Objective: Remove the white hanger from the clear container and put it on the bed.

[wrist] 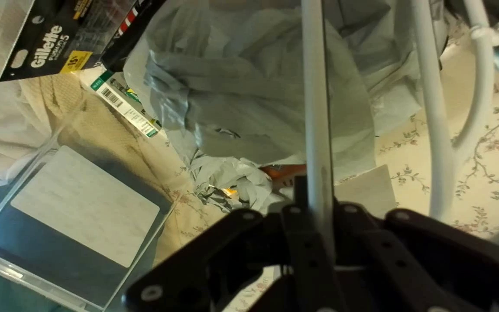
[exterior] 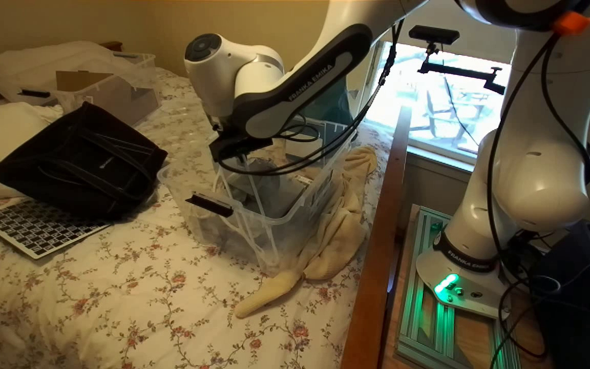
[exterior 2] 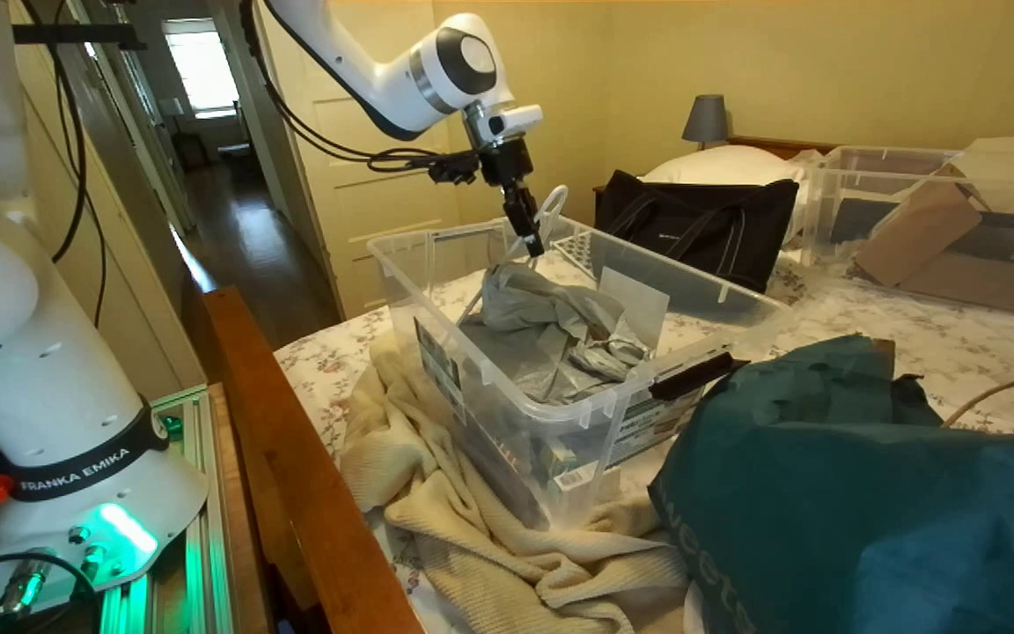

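The white hanger [exterior: 257, 197] hangs down from my gripper [exterior: 240, 149] inside the clear container [exterior: 200, 223], near one corner, and its lower part shows through the wall. In an exterior view a white loop of the hanger [exterior 2: 553, 201] rises above the rim of the container [exterior 2: 560, 410], beside my gripper [exterior 2: 532, 245]. In the wrist view a straight bar of the hanger [wrist: 315, 99] runs between the fingers of my gripper [wrist: 319, 212], which are shut on it. The container stands on the flowered bed [exterior: 162, 302], which also shows in an exterior view [exterior 2: 331, 359].
Grey plastic bags [exterior 2: 551, 304] and a Gillette package [wrist: 54, 43] lie in the container. A beige blanket [exterior 2: 472, 519] lies against it. A black bag [exterior: 85, 169], a checkered board [exterior: 34, 233], a teal bag [exterior 2: 824, 493] and another clear bin [exterior 2: 877, 167] surround it. A wooden footboard [exterior: 379, 251] edges the bed.
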### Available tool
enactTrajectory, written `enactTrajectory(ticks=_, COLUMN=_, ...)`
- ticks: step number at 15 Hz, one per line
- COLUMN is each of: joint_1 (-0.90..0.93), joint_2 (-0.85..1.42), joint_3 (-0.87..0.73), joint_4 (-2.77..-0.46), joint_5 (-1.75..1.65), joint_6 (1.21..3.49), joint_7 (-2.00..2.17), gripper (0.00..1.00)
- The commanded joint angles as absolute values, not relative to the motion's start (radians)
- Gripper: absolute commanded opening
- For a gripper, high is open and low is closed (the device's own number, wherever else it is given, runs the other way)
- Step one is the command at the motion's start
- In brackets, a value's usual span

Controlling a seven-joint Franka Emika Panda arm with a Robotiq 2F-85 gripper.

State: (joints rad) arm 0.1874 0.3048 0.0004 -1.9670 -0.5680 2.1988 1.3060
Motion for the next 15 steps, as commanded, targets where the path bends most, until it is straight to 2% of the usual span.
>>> enactTrajectory(ticks=1, joint_1=0.176, joint_2=0.306, joint_3=0.004, joint_4=-1.944, joint_5=-0.507, joint_6=2.160, joint_7=1.254, gripper=0.01)
enactTrajectory(ticks=15, joint_1=0.076, joint_2=0.138, joint_3=-0.025, joint_4=-2.074, joint_5=-0.246, joint_6=2.235, joint_7=1.238, gripper=0.01)
